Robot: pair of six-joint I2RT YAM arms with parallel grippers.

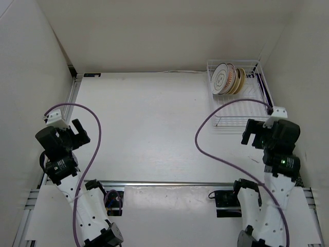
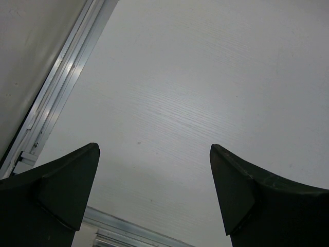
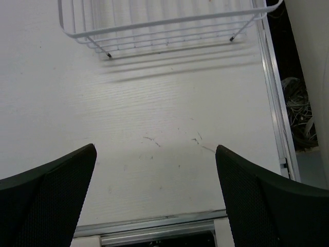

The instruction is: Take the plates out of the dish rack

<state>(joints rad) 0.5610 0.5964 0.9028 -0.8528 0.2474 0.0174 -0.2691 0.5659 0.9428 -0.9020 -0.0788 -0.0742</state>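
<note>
The white wire dish rack (image 1: 241, 110) stands at the far right of the table, and its near end (image 3: 169, 25) shows at the top of the right wrist view. Several plates (image 1: 227, 78) stand on edge at the rack's far end, the front one white with dark rings. My right gripper (image 1: 253, 133) hovers open just in front of the rack's near end, nothing between its fingers (image 3: 154, 149). Far away over the left side, my left gripper (image 1: 78, 129) is open and empty (image 2: 154, 149).
White walls close in the table on the left, back and right. A metal rail (image 1: 169, 183) runs along the near edge, another (image 2: 56, 92) along the left side. Purple cables (image 1: 216, 149) loop from both arms over the table. Loose wires (image 3: 298, 113) lie beyond the right edge rail.
</note>
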